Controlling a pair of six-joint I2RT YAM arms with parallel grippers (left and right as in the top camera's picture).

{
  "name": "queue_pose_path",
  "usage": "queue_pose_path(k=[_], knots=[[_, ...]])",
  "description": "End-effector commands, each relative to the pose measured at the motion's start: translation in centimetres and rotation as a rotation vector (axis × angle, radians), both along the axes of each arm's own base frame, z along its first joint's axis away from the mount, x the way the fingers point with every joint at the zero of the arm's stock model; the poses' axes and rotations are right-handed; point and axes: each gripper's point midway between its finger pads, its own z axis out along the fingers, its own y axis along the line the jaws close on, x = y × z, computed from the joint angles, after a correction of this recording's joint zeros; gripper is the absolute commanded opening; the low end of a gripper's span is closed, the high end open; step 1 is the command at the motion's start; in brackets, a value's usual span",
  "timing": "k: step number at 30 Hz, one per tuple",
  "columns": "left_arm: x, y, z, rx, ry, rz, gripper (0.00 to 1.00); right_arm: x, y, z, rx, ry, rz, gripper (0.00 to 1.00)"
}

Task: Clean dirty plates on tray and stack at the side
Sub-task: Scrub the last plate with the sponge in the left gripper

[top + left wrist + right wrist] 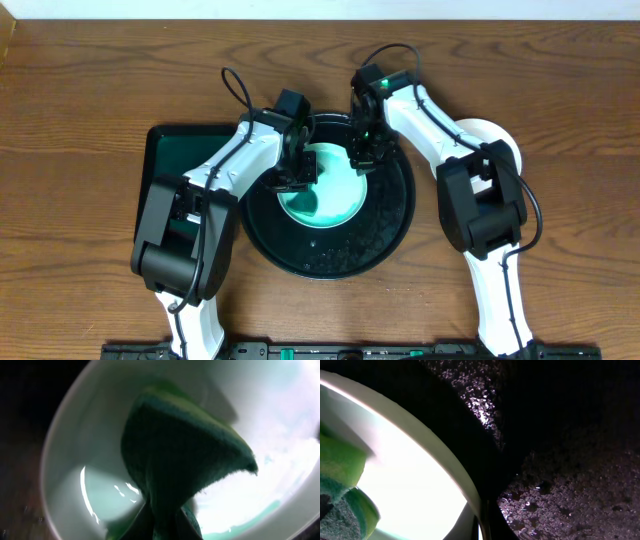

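Observation:
A pale mint-white plate smeared with teal lies in the round black tray. My left gripper is shut on a green sponge and presses it onto the plate; the jaws pinch the sponge's lower end. My right gripper is shut on the plate's far right rim. In the right wrist view the rim runs between the fingers, with the sponge at the left and the wet tray floor at the right.
A white plate lies on the table to the right of the tray, partly under my right arm. A rectangular black tray with a green inside sits at the left, partly under my left arm.

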Motion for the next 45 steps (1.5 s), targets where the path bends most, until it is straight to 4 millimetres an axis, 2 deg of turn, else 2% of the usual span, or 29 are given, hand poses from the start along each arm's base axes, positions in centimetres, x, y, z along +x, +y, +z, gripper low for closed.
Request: queue_pose_path(k=[1, 5, 9, 11, 13, 16, 19, 21, 22, 25, 26, 27, 29, 32, 34, 36, 38, 40, 42, 43, 45], knots=[[-3.6, 1.5, -2.4, 0.127, 0.134, 0.012, 0.07, -3.6, 3.5, -2.6, 0.018, 0.096, 0.023, 0.01], [-4.4, -2.6, -1.9, -0.048, 0.111, -0.219, 0.07, -3.5, 3.5, -2.6, 0.023, 0.097, 0.018, 0.01], [-3.3, -3.0, -2.1, -0.053, 0.053, -0.252, 0.07, -3.4, 3.5, -2.5, 0.027, 0.097, 0.018, 0.01], [-1.7, -1.6, -2.4, 0.008, 0.004, -0.203, 0.07, -3.4, 3.5, -2.5, 0.026, 0.097, 0.017, 0.01], [0.6, 1.1, -2.7, 0.119, -0.058, -0.081, 0.07, -3.2, 3.4, -2.6, 0.028, 0.095, 0.012, 0.01], [4.5, 7.4, -1.5, 0.358, -0.183, 0.245, 0.07, -2.6, 2.8, -2.5, 0.037, 0.092, -0.01, 0.01], [4.5, 8.1, -1.3, 0.408, -0.195, 0.252, 0.07, -2.4, 2.7, -2.5, 0.04, 0.091, -0.014, 0.01], [4.3, 7.6, -1.3, 0.404, -0.19, 0.238, 0.07, -2.4, 2.8, -2.5, 0.048, 0.09, -0.014, 0.01], [3.9, 6.3, -1.3, 0.355, -0.17, 0.179, 0.07, -2.4, 2.8, -2.5, 0.049, 0.09, -0.015, 0.01], [1.9, -0.4, -0.6, 0.015, -0.105, -0.144, 0.07, -2.4, 2.8, -2.5, 0.055, 0.094, -0.017, 0.01], [1.1, -2.1, -0.1, -0.083, -0.089, -0.214, 0.07, -2.3, 2.8, -2.4, 0.059, 0.095, -0.02, 0.01], [0.3, -3.3, 0.4, -0.166, -0.074, -0.258, 0.07, -2.2, 2.7, -2.4, 0.067, 0.098, -0.025, 0.01], [-0.6, -4.7, 1.2, -0.264, -0.044, -0.284, 0.07, -1.6, 2.5, -2.1, 0.111, 0.102, -0.036, 0.01], [-0.8, -4.7, 1.2, -0.265, -0.031, -0.267, 0.07, -0.7, 1.7, -2.0, 0.144, 0.105, -0.065, 0.01], [-0.2, -3.9, 0.8, -0.206, -0.024, -0.165, 0.07, 0.0, 1.0, -1.9, 0.184, 0.108, -0.095, 0.01], [0.5, -2.9, 0.3, -0.12, 0.0, 0.051, 0.07, 0.4, 0.6, -2.5, 0.24, 0.115, -0.128, 0.01], [0.8, -3.1, 0.2, -0.099, 0.018, 0.189, 0.07, -0.1, 0.2, -3.5, 0.264, 0.142, -0.166, 0.01], [1.4, -3.8, 0.3, -0.116, -0.006, 0.211, 0.06, -0.4, 0.0, -3.8, 0.291, 0.161, -0.18, 0.01], [2.8, -4.0, 0.4, -0.103, -0.082, 0.204, 0.07, -0.3, -0.3, -3.9, 0.295, 0.165, -0.189, 0.01], [4.1, -3.2, 0.4, -0.052, -0.147, 0.216, 0.07, -0.3, -0.4, -4.0, 0.288, 0.161, -0.189, 0.01], [5.2, -1.7, 0.5, 0.025, -0.203, 0.235, 0.07, -0.3, -0.5, -4.1, 0.277, 0.158, -0.185, 0.01]])
